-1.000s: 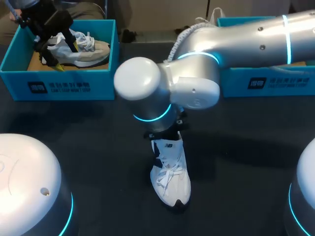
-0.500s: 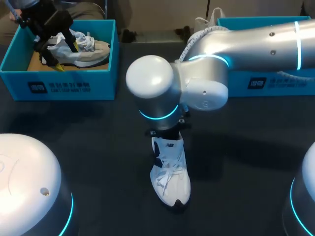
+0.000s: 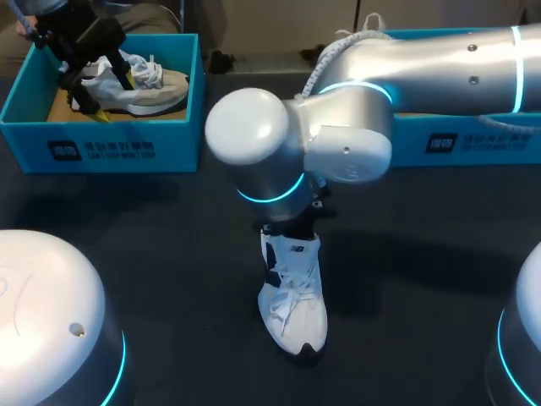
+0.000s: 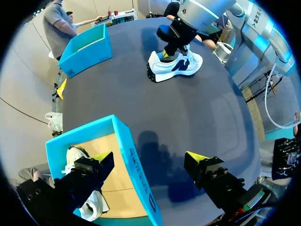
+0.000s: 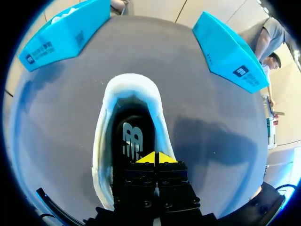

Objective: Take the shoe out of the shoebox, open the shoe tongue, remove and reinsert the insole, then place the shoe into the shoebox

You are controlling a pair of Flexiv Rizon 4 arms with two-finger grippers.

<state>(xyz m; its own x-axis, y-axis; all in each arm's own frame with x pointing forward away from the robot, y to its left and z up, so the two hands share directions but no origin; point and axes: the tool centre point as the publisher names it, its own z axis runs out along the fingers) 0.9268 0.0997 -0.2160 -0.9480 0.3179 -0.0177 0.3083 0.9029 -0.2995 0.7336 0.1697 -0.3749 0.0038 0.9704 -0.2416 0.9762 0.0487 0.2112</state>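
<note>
The right arm's wrist has swung a little, nudging the shoe's (image 3: 293, 296) tongue; it stands sole-down mid-bench (image 3: 169, 254). The right hand (image 5: 156, 157) sits closed in its mouth, over the insole (image 5: 131, 141). The left hand (image 4: 149, 160) hangs open at the far box (image 4: 141, 183). With nothing holding it down, the shoe may drag or tip as the insole is pulled.
</note>
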